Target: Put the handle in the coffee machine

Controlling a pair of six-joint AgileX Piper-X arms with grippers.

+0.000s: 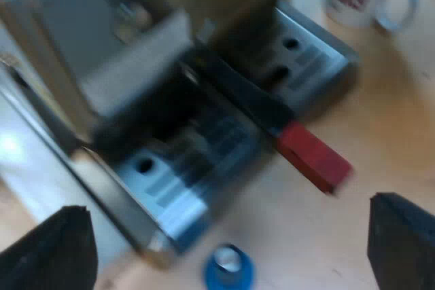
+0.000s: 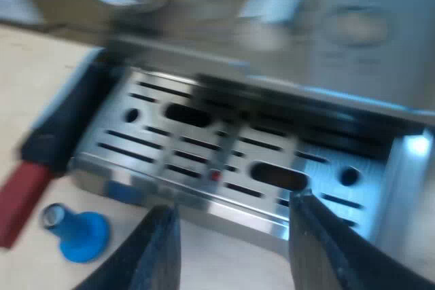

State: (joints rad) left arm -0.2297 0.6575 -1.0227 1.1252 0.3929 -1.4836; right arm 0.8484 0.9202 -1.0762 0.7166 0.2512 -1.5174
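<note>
The left gripper [image 1: 224, 205] is hanging, jaws spread wide and empty — beyond them the handle [image 1: 309, 155] is sticking out of the machine's [image 1: 129, 73] front, red end outward. The right gripper [image 2: 232, 203] is gaping empty before the tray [image 2: 143, 137] — tamper [image 2: 78, 232] near its jaws.

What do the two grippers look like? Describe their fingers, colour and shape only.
The left gripper has two plain matte black fingers, broad and blocky with angular tips. The right gripper also has two black fingers, narrower and tapering to blunt tips. No markings are visible on either.
</note>
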